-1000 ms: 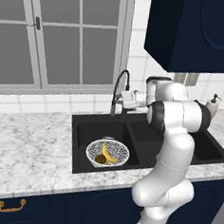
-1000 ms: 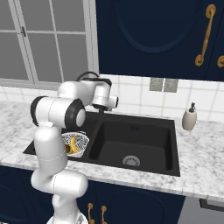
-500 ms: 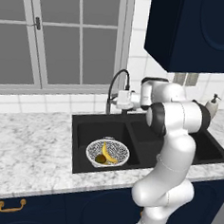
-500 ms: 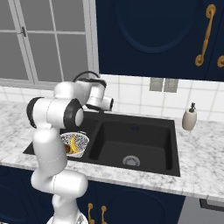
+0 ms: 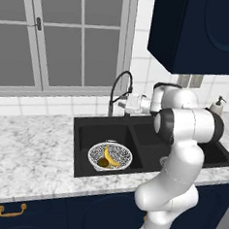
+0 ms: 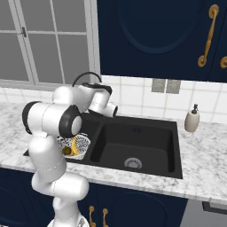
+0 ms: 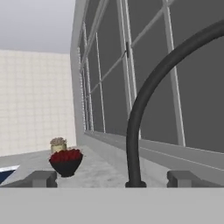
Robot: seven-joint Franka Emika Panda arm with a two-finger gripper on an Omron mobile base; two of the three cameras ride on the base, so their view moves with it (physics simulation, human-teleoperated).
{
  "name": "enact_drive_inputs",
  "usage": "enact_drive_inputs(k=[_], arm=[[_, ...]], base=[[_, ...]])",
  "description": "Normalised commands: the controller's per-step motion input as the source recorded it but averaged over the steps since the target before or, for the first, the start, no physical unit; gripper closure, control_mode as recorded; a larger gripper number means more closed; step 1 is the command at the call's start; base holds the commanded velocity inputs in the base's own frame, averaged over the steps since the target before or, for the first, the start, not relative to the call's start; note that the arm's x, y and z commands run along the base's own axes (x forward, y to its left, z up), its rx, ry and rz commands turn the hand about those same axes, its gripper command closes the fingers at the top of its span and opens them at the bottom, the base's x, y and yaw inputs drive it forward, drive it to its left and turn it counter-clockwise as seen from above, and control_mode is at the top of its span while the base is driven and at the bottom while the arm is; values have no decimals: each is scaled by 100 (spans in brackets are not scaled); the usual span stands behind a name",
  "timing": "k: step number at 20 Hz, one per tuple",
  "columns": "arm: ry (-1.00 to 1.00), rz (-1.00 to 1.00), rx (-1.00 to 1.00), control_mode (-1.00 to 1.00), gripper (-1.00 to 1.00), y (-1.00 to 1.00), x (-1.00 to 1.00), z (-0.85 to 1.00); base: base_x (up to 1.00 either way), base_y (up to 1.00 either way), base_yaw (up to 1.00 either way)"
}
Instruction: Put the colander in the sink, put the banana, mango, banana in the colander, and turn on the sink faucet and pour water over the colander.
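White colander (image 5: 110,157) sits in the sink's (image 5: 86,129) left basin w/ banana (image 5: 110,157) and mango (image 5: 102,162) inside — loading looks done. Gripper (image 7: 111,180) spread wide, short of the faucet (image 7: 144,100) spout (no water seen) — turning it on remains.

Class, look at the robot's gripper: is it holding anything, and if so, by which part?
Nothing is held. The gripper is open, its fingers short of the faucet's hanging spout, not touching it.

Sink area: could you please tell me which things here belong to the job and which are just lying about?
Job: colander in the sink, banana, mango, faucet, gripper.
Lying about: soap dispenser, dark bowl, small jar.
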Motion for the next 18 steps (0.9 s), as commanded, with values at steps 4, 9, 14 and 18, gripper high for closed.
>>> enact_drive_inputs(k=[4, 9, 14, 18], arm=[[0, -13, 10, -100, -100, -57, -39, 14], [-1, -28, 2, -100, -100, -56, 0, 0], [0, -29, 0, -100, -100, -57, 0, -3], [0, -29, 0, -100, -100, -67, 1, -9]], base=[[0, 0, 0], [0, 0, 0], [0, 0, 0], [0, 0, 0]])
